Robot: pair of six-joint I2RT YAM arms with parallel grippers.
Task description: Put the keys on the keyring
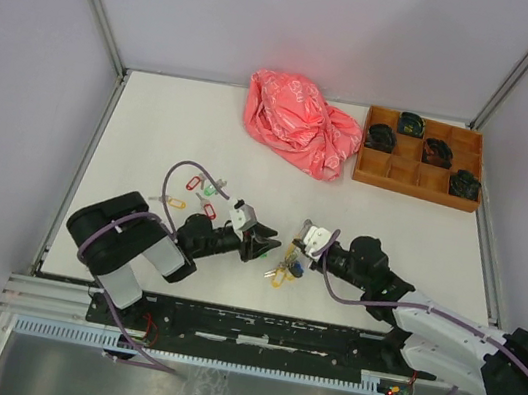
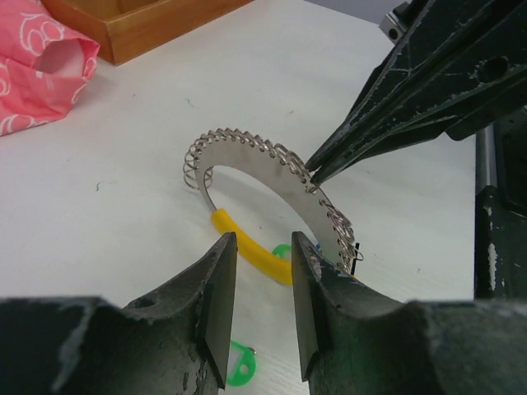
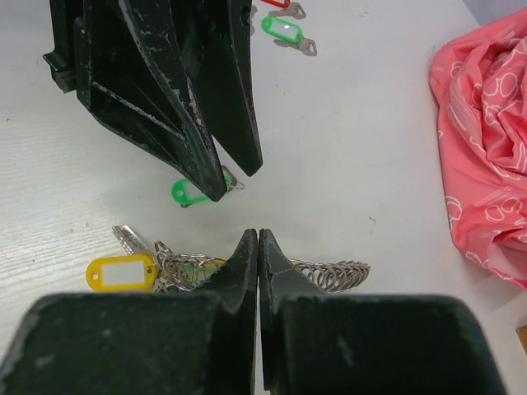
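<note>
The keyring point(image 2: 272, 169) point(image 1: 282, 270), a silvery coiled loop with a yellow band point(image 2: 247, 255), is held up above the white table between the two grippers. My right gripper point(image 3: 258, 247) is shut on its flat metal band; its fingertips point(image 2: 314, 173) pinch the band in the left wrist view. A yellow-tagged key point(image 3: 122, 271) hangs on the ring. My left gripper point(image 2: 262, 304) is open and empty, with its jaws just short of the yellow band. A green-tagged key point(image 2: 239, 366) lies on the table under its jaws point(image 3: 189, 193). Other loose keys lie to the left: yellow-tagged point(image 1: 175, 203), green-tagged point(image 1: 209, 189) and red-tagged point(image 1: 193, 184).
A crumpled pink bag point(image 1: 297, 122) lies at the back centre. A wooden compartment tray point(image 1: 412, 192) holding small black bundles stands at the back right. A purple cable point(image 1: 188, 167) loops over the loose keys by the left arm.
</note>
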